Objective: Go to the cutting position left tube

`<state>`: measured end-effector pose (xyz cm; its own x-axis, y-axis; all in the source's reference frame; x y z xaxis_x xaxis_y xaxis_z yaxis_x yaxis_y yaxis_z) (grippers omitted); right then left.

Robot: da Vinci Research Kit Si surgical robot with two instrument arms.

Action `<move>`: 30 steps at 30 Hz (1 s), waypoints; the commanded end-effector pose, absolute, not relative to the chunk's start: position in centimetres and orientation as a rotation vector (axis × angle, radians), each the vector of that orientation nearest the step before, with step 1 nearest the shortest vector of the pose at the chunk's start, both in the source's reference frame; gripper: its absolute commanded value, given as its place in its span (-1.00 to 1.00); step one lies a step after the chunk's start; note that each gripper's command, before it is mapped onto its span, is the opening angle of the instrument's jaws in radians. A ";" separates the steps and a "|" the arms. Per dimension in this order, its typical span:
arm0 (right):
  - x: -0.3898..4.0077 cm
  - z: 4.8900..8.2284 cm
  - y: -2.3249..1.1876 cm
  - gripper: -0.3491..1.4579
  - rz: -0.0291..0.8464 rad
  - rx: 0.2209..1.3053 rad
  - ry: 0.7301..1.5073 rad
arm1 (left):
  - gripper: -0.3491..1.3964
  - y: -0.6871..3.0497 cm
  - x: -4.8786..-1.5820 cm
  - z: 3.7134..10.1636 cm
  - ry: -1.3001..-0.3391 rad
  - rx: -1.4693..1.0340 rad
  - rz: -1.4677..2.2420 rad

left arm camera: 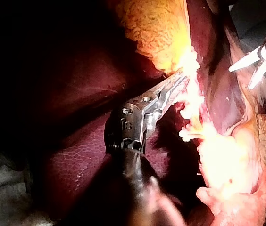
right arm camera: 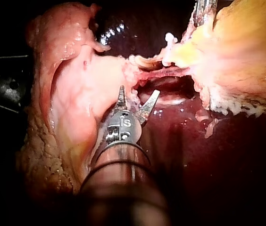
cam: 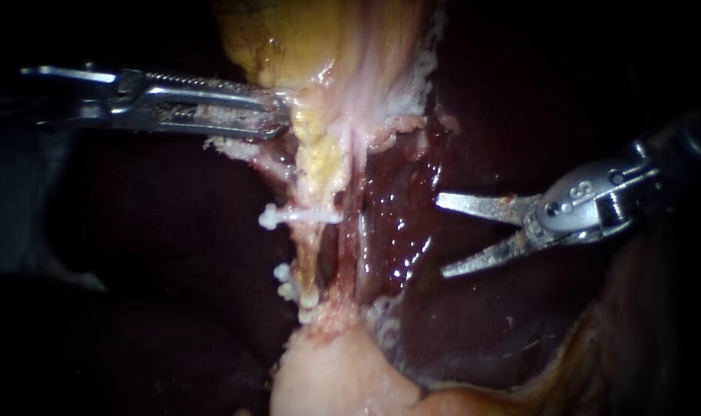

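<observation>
Endoscope view: the left instrument (cam: 277, 115) has its end effector clenched on yellow tissue (cam: 304, 46) above the left tube (cam: 310, 260), which carries white clips (cam: 271, 218). The right instrument (cam: 441, 237) is well to the right, its end effector released.
Left wrist view: glare washes out the tube.
Right wrist view: the left instrument is cut off (only its tip shows).
</observation>
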<state>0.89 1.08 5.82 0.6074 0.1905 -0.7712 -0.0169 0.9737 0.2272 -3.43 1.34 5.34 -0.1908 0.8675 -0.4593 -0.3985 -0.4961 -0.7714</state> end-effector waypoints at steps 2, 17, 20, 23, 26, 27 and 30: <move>0.89 5.82 1.08 0.99 0.121 0.205 0.912 | -1.00 1.35 -3.42 5.33 -0.630 -1.159 1.816; 0.89 5.81 1.08 0.99 0.121 0.205 0.912 | -1.00 1.70 -2.78 4.72 -0.608 -1.168 1.778; 0.89 5.81 1.08 0.99 0.121 0.205 0.912 | -1.00 1.72 -2.70 4.66 -0.601 -1.170 1.777; 0.89 5.81 1.07 0.99 0.117 0.215 0.918 | -1.00 1.71 -2.70 4.66 -0.600 -1.170 1.777; 0.94 5.79 1.06 0.99 0.108 0.240 0.932 | -1.00 1.71 -2.70 4.66 -0.599 -1.169 1.777; 0.97 5.79 1.05 0.99 0.099 0.246 0.938 | -1.00 1.71 -2.70 4.66 -0.599 -1.169 1.777; 1.09 5.76 1.00 0.99 0.127 0.301 0.952 | -1.00 1.70 -2.70 4.66 -0.600 -1.170 1.777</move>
<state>1.16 0.97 5.75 0.5683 0.2563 -0.7819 0.0277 0.9438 0.3294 -2.69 1.70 4.66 -0.1499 0.8743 -0.4616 -0.4151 -0.4794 -0.7732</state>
